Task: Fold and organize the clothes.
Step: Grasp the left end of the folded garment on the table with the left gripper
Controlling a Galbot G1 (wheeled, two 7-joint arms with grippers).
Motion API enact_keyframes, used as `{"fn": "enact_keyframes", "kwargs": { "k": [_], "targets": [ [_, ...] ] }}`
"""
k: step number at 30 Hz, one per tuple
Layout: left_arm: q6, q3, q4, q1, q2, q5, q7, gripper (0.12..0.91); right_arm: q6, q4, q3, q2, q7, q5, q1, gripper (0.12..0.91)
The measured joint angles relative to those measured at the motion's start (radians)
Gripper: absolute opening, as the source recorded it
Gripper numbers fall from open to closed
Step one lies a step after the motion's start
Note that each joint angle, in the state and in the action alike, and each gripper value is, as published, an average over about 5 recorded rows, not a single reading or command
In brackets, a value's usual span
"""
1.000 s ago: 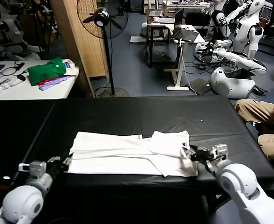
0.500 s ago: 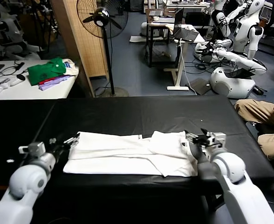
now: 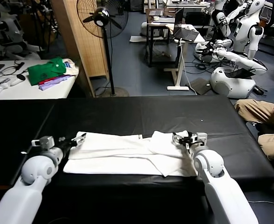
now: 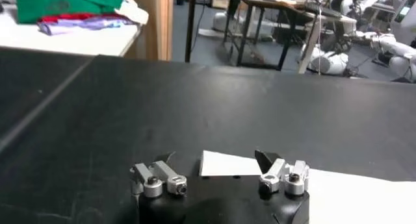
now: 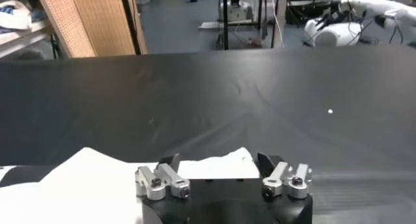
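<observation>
The clothes are one white T-shirt (image 3: 127, 154), lying folded into a long band on the black table (image 3: 141, 114), plain side up. My left gripper (image 3: 79, 137) is at the band's far left corner. In the left wrist view that gripper (image 4: 214, 159) is open, with the shirt's corner (image 4: 224, 163) between its fingers. My right gripper (image 3: 179, 138) is at the far right corner. The right wrist view shows this gripper (image 5: 218, 161) open as well, the shirt's white edge (image 5: 214, 167) lying between its fingers.
A green shirt (image 3: 46, 70) on a purple cloth lies on a white table at the back left. A standing fan (image 3: 102, 18) and a wooden panel stand behind the black table. A seated person's legs (image 3: 263, 116) are at the right.
Both grippers have moved away from me, from the shirt's near corners to its far corners, and a little inward. The shirt lies much as before.
</observation>
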Motion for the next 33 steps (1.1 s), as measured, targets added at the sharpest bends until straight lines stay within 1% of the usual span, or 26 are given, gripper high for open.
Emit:
{"fn": "enact_keyframes", "kwargs": {
  "k": [2,5,6,8,9,10,12,13,15,17,20,24,25,26,28,29,31,32,33],
  "targets": [
    [-0.002,0.008,0.015,-0.008,-0.006,0.01,-0.002,0.587,0.003,0.003,0.0,0.005,0.003,-0.006,-0.005,0.568],
    [-0.002,0.011,0.024,-0.01,-0.012,-0.006,-0.003,0.49,0.016,0.004,0.001,0.015,0.016,-0.016,-0.012,0.422],
    [-0.003,0.011,0.024,-0.008,-0.014,-0.014,-0.003,0.439,0.022,0.005,0.001,0.019,0.023,-0.019,-0.015,0.355],
    [-0.009,0.01,0.022,-0.003,-0.018,-0.018,-0.006,0.344,0.039,0.006,-0.001,0.029,0.043,-0.029,-0.02,0.256],
    [-0.016,0.009,0.02,-0.001,-0.021,-0.011,-0.009,0.277,0.05,0.008,-0.003,0.035,0.055,-0.039,-0.024,0.206],
    [-0.025,0.008,0.018,0.001,-0.025,0.001,-0.014,0.227,0.061,0.009,-0.006,0.041,0.068,-0.051,-0.028,0.171],
    [-0.049,0.005,0.012,0.007,-0.033,0.043,-0.026,0.155,0.083,0.01,-0.012,0.054,0.093,-0.079,-0.036,0.148],
    [-0.06,0.002,0.008,0.012,-0.037,0.07,-0.032,0.135,0.091,0.011,-0.014,0.06,0.105,-0.093,-0.04,0.151],
    [-0.075,-0.006,-0.003,0.022,-0.045,0.125,-0.042,0.129,0.099,0.013,-0.017,0.069,0.119,-0.112,-0.047,0.158],
    [-0.079,-0.015,-0.015,0.035,-0.05,0.171,-0.045,0.128,0.1,0.016,-0.017,0.074,0.122,-0.121,-0.053,0.153],
    [-0.076,-0.028,-0.032,0.054,-0.051,0.208,-0.036,0.127,0.099,0.02,-0.016,0.072,0.107,-0.124,-0.057,0.151],
    [-0.075,-0.037,-0.043,0.069,-0.05,0.222,-0.018,0.128,0.097,0.029,-0.007,0.057,0.066,-0.124,-0.066,0.165],
    [-0.077,-0.039,-0.044,0.069,-0.05,0.222,-0.014,0.128,0.097,0.033,-0.004,0.053,0.055,-0.124,-0.07,0.188],
    [-0.078,-0.04,-0.045,0.07,-0.05,0.223,-0.012,0.139,0.097,0.038,0.0,0.048,0.046,-0.122,-0.074,0.228],
    [-0.081,-0.042,-0.047,0.071,-0.049,0.223,-0.008,0.196,0.094,0.051,0.008,0.037,0.031,-0.112,-0.082,0.319],
    [-0.082,-0.043,-0.049,0.072,-0.049,0.222,-0.007,0.24,0.092,0.06,0.014,0.031,0.025,-0.104,-0.087,0.385],
    [-0.082,-0.047,-0.055,0.075,-0.045,0.216,-0.007,0.352,0.086,0.085,0.026,0.016,0.018,-0.083,-0.1,0.486],
    [-0.081,-0.05,-0.06,0.077,-0.041,0.213,-0.008,0.402,0.083,0.099,0.032,0.007,0.015,-0.073,-0.106,0.553],
    [-0.08,-0.054,-0.064,0.081,-0.038,0.207,-0.008,0.469,0.08,0.114,0.039,-0.001,0.012,-0.064,-0.113,0.603]
  ]
}}
